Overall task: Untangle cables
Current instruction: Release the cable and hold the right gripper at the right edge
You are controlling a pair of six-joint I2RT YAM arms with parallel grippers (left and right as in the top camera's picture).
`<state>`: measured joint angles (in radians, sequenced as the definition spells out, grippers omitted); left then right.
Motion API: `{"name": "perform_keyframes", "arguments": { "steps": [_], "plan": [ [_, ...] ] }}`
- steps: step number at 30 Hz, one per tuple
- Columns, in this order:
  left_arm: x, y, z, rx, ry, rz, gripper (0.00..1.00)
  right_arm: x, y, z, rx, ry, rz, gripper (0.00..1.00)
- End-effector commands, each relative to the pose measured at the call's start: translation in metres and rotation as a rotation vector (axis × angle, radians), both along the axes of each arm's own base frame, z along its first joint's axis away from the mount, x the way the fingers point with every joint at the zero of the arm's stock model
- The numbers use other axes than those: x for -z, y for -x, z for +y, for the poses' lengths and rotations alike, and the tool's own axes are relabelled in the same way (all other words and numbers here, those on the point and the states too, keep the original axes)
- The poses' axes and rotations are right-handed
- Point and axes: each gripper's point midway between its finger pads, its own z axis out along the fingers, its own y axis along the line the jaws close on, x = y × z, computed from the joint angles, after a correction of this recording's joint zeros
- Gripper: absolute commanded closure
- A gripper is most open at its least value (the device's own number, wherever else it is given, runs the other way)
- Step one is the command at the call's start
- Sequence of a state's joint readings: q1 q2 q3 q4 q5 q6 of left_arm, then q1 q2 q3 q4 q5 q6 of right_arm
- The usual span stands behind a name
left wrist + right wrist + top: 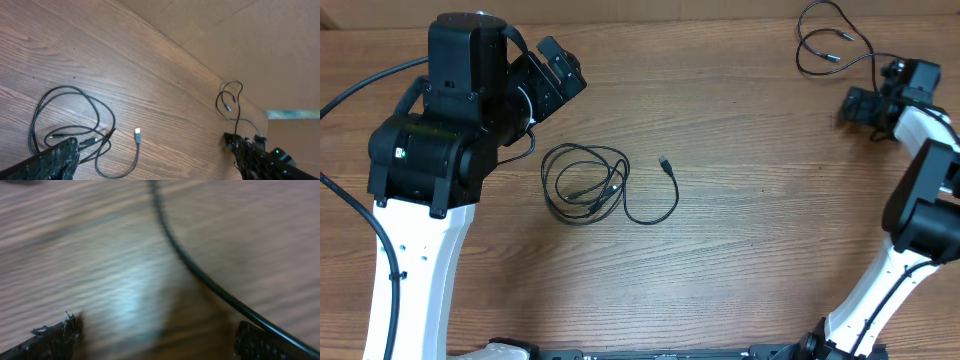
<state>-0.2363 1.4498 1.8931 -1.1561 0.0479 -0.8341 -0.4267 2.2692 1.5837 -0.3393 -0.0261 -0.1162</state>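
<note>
No text, label, brand name, number or sign can be read in any of the three views. The right wrist view is too blurred to show lettering at all.
</note>
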Motion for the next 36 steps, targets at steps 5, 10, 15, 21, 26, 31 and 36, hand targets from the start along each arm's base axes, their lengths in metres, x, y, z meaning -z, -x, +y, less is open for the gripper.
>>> {"name": "perform_keyframes", "arguments": {
  "steps": [5,10,15,21,26,31,36],
  "plan": [
    [-0.002,0.000,-0.001,0.011,-0.014,-0.010,0.00,0.022,0.028,-0.046,0.098,-0.046,0.010,0.00],
    [-0.002,0.000,-0.001,0.011,-0.014,-0.010,0.00,0.019,0.028,-0.051,0.088,-0.107,-0.034,0.00],
    [-0.002,0.000,-0.001,0.011,-0.014,-0.010,0.00,0.016,0.025,-0.053,0.092,-0.102,-0.055,0.00],
    [-0.002,0.000,-0.001,0.011,-0.014,-0.010,0.00,0.001,0.010,-0.063,0.224,-0.158,-0.162,0.00],
    [-0.002,0.000,-0.001,0.011,-0.014,-0.010,0.00,-0.018,-0.004,-0.073,0.228,-0.136,-0.229,0.04],
    [-0.002,0.000,-0.001,0.011,-0.014,-0.010,0.00,-0.038,-0.016,-0.080,0.222,-0.112,-0.279,0.07],
    [-0.002,0.000,-0.001,0.011,-0.014,-0.010,0.00,-0.066,-0.032,-0.085,0.194,-0.103,-0.344,0.08]
  ]
}}
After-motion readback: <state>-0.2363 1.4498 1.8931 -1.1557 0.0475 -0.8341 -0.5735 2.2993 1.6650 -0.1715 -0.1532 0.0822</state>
